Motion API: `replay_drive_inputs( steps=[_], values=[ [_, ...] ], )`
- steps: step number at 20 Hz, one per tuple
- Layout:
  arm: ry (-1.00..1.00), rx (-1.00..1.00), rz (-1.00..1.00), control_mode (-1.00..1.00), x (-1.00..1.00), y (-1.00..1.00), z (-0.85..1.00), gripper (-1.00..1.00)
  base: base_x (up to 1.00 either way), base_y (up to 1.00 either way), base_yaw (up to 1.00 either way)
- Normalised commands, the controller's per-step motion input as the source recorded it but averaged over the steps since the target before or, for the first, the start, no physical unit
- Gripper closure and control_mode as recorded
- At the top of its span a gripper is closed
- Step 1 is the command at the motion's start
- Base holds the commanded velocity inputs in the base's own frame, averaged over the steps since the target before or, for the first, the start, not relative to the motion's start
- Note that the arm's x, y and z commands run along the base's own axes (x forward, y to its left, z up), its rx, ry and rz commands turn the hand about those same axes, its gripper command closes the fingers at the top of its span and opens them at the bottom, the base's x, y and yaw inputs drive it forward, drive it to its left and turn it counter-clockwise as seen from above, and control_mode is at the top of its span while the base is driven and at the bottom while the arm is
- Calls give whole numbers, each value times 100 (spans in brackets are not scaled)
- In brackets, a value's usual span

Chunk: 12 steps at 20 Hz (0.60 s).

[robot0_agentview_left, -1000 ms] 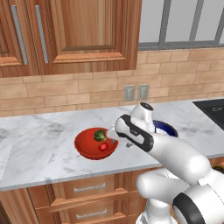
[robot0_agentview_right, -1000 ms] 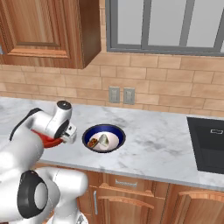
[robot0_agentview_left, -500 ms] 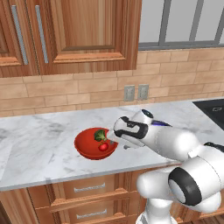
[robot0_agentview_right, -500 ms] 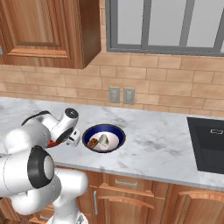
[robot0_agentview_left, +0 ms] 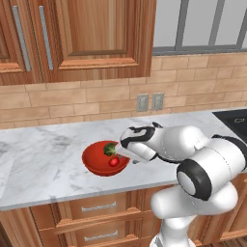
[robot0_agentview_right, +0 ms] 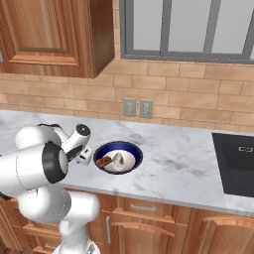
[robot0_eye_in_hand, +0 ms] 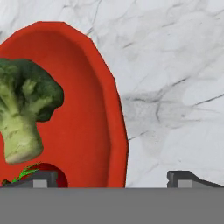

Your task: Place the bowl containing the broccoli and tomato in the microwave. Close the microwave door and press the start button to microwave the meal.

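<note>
Gripper (robot0_eye_in_hand: 113, 177) jaws apart astride bowl (robot0_eye_in_hand: 83, 113) rim; a shallow bite risks tipping it, spilling broccoli (robot0_eye_in_hand: 24, 107) and tomato (robot0_agentview_left: 114, 162).

Glossy white rounded arm (robot0_agentview_left: 193, 144) with dark joint rings.

- White-and-grey marble worktop (robot0_agentview_right: 173, 163), with a dark-blue-rimmed bowl with a white inside (robot0_agentview_right: 118, 157) on it, holding food.
- Twin grey wall sockets (robot0_agentview_right: 137, 107) on the far tan brick wall (robot0_agentview_right: 208, 104).
- Brown wooden upper cabinets (robot0_agentview_left: 77, 36).
</note>
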Motion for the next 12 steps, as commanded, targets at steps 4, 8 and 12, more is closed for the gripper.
replay_drive_inputs(
  steps=[4, 8, 12],
  values=[
    [0, 0, 0, -100, 8, 20, -15, 100, 0, 0, 0],
    [0, 0, 0, -100, 1, 22, -11, 100, 0, 0, 0],
    [0, 0, 0, -100, 0, 0, 0, 100, 0, 0, 0]
  ],
)
